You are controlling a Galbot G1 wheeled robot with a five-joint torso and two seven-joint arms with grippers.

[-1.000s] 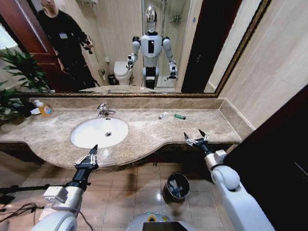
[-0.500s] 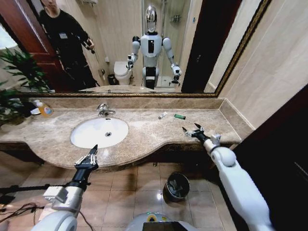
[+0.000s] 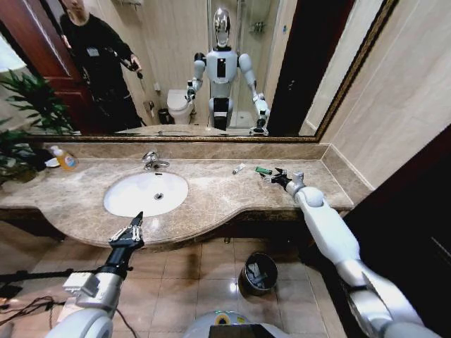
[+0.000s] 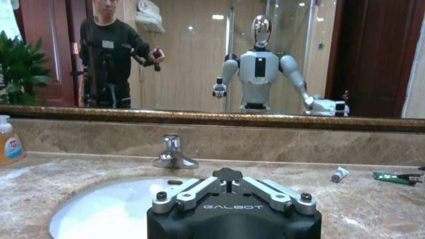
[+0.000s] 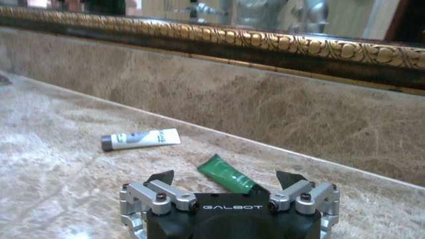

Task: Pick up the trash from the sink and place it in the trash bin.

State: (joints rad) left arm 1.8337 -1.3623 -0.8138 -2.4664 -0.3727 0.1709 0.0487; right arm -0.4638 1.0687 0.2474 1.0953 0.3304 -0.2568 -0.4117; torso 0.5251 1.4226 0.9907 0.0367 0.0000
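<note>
Marble surface, beige-brown and curved along its front edge, runs under a gilt-framed mirror. Set into its left half is the white oval sink, with a chrome faucet at its back rim. An orange-yellow soap bottle stands near the back left corner of the surface, beside a green plant.

Down on the tiled floor, below the front edge and a little right of the basin, sits the round dark trash bin, its shiny rim catching the light and something pale lying inside.

The right gripper is stretched out over the right part of the surface, close to the back edge, with its jaws spread wide. Between and just ahead of them lies the small green packet, flat on the marble; I cannot tell whether either jaw touches it. A little further toward the sink lies a white tube with a grey cap, apart from the green one.

The left gripper hangs in front of the surface's front edge, before the basin, jaws shut.
</note>
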